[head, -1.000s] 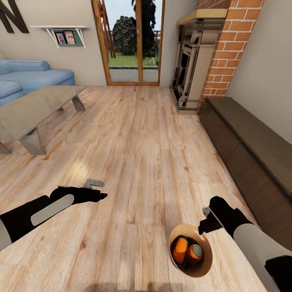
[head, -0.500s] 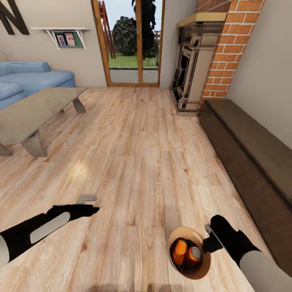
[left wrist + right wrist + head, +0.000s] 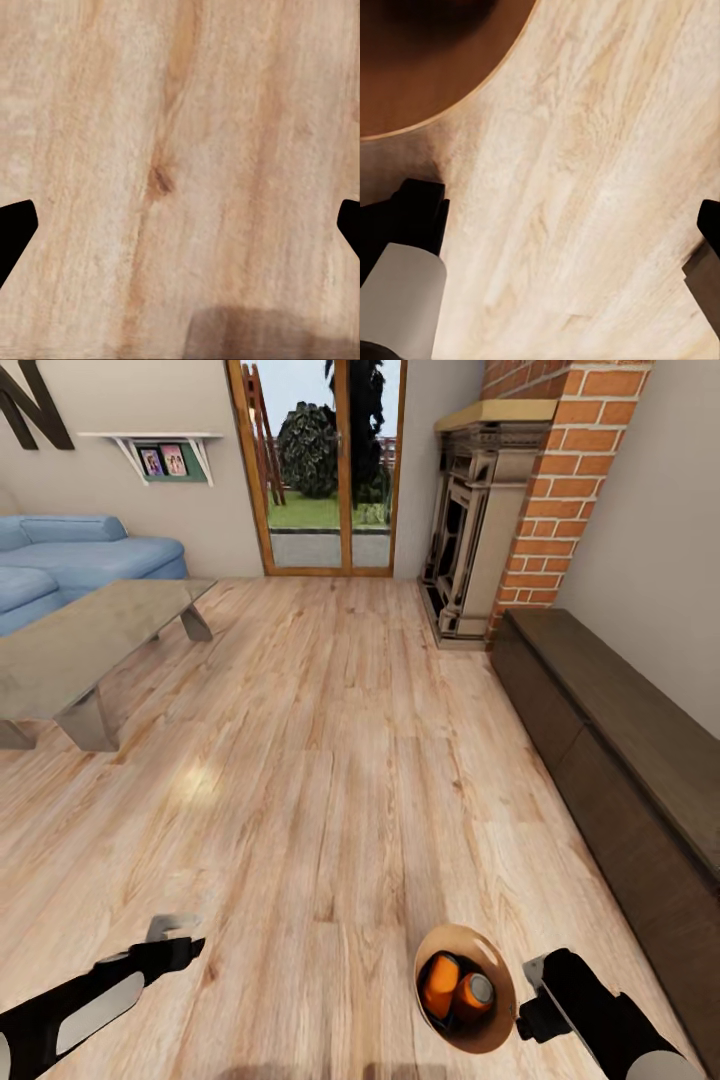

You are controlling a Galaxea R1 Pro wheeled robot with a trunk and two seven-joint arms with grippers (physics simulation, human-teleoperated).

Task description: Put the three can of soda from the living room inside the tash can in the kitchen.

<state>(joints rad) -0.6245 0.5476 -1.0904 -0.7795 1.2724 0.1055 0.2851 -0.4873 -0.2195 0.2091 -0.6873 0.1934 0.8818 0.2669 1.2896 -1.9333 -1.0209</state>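
Observation:
The trash can (image 3: pixel 494 1033), tan inside, stands on the wood floor low in the head view. Two orange soda cans lie in it: one (image 3: pixel 440 984) on its side and one (image 3: pixel 475 991) showing its grey top. I cannot make out the dark blue can. My right gripper (image 3: pixel 530 1000) sits just right of the bin's rim, open and not touching it. In the right wrist view the right gripper (image 3: pixel 562 225) has bare floor between its fingers, with the bin's rim (image 3: pixel 450 112) beside one of them. My left gripper (image 3: pixel 183 938) (image 3: pixel 180 225) hangs open over bare floor, far left of the bin.
A glass coffee table (image 3: pixel 90 635) and a blue sofa (image 3: pixel 70 555) stand at the left. A long dark low cabinet (image 3: pixel 620 740) runs along the right wall. Behind it are a red brick column (image 3: pixel 560 490) and a fireplace (image 3: pixel 470 530). A glass door (image 3: pixel 325 460) is ahead.
Both arms have drawn back toward me, low in the head view. The right gripper slid from the bin's far rim to its right side. The bin and cans stayed put.

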